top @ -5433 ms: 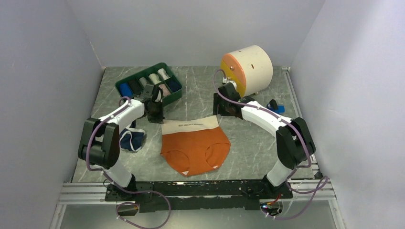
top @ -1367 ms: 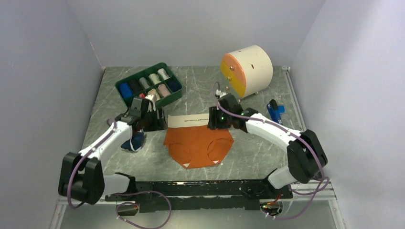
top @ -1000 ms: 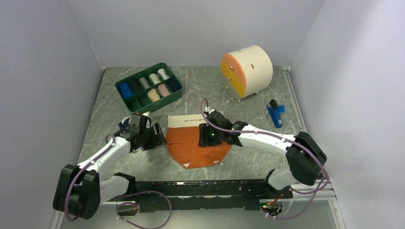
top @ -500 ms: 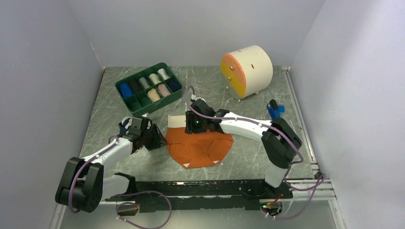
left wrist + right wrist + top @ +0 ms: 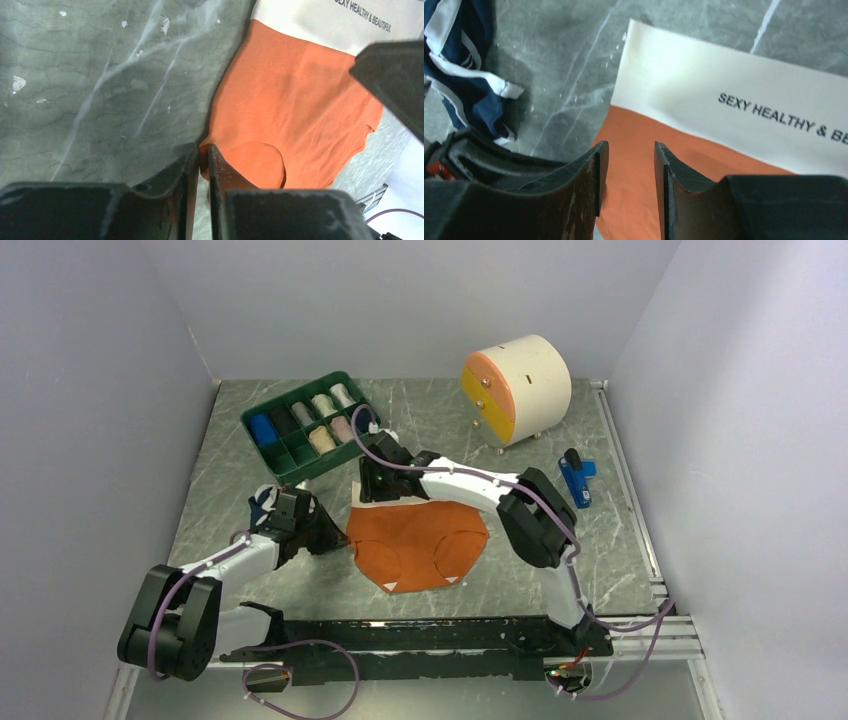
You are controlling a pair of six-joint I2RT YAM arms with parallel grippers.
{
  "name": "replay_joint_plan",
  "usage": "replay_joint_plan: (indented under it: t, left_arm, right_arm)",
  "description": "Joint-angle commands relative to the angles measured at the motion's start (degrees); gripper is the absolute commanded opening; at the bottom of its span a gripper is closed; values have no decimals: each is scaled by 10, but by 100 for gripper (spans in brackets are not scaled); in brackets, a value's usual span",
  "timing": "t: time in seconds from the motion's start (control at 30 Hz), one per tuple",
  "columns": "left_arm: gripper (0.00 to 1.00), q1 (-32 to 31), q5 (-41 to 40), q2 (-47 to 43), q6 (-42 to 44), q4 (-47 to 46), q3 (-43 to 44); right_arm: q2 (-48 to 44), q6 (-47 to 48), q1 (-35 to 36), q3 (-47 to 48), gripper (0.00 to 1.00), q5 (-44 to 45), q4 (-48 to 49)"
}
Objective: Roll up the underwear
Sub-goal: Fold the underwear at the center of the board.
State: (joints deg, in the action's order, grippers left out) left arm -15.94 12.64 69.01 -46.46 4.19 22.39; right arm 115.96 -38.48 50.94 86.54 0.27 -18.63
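**Fig.** The orange underwear (image 5: 420,545) lies flat in the middle of the worktop (image 5: 520,570), its cream waistband (image 5: 704,80) on the far side, so I can work it in from one edge. My left gripper (image 5: 202,150) sits low at the left hem. Its jaws are almost together and, as the wrist view reads, pinching that hem to start the fold. My right gripper (image 5: 630,147) hovers with its jaws spread over the waistband's left corner, placed to take the far end. The navy underwear (image 5: 459,85) lies crumpled just to the left.
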Motion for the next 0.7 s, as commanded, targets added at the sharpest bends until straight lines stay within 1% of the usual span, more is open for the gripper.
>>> replay_joint_plan:
  t: [0.0,0.13,0.23,0.37,0.43,0.67]
  left_arm:
    - [16,0,3,2,-9,-11,-20]
    - [6,-1,4,6,-5,-11,-16]
    - [5,0,1,9,0,-5,-10]
    - [5,-1,2,7,5,-2,-5]
    - [5,-1,0,7,10,5,1]
    - [5,-1,-4,9,24,17,14]
  right_arm:
    - [44,13,15,90,42,42,-30]
    - [111,24,25,182,42,91,-78]
    - [168,36,33,265,41,133,-121]
    - [214,57,43,336,40,175,-154]
    - [228,68,45,355,40,187,-162]
    - [251,95,50,376,39,198,-158]
